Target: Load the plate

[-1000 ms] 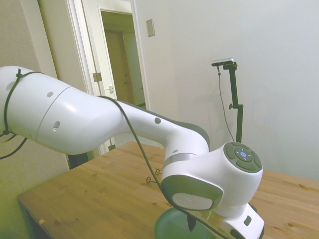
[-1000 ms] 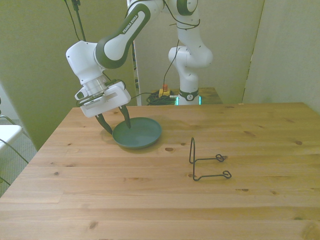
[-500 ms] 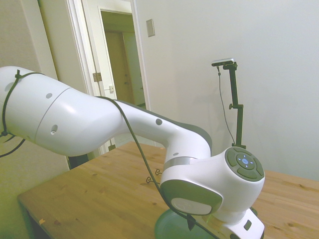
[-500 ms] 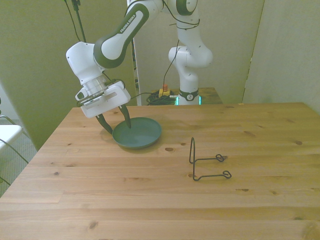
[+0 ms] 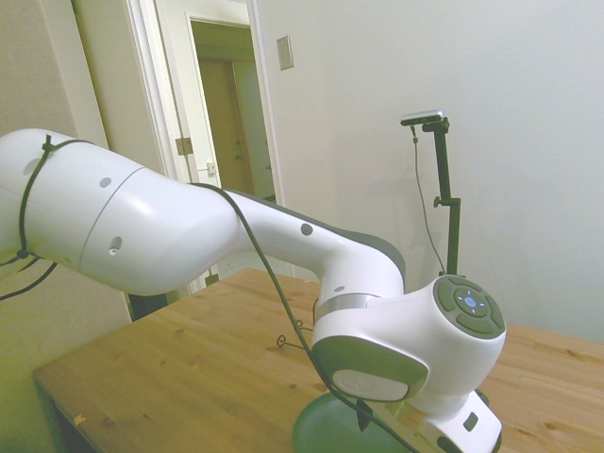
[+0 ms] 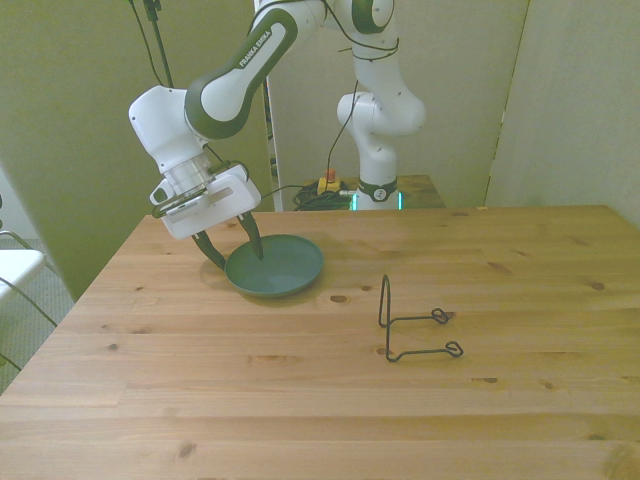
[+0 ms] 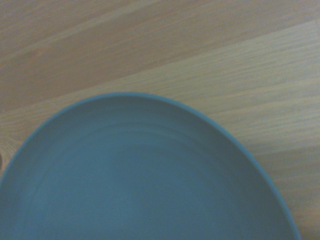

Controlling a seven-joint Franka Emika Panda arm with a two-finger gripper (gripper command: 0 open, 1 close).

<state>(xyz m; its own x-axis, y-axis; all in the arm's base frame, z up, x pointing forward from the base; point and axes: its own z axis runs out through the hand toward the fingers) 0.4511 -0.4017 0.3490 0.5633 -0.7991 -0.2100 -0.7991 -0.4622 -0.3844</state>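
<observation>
The plate (image 6: 275,266) lies flat on the wooden surface (image 6: 330,400), left of centre in the front view. The pincer (image 6: 233,251) hangs over the plate's left rim with its two dark fingers spread, one outside the rim and one over the inside; whether either touches cannot be made out. A thin black wire stand (image 6: 415,322) sits well apart, toward the frame's right. In the side view the arm hides most of the plate (image 5: 326,429), and the bottom edge cuts it off. The wrist view shows only part of the plate (image 7: 145,185), blurred.
</observation>
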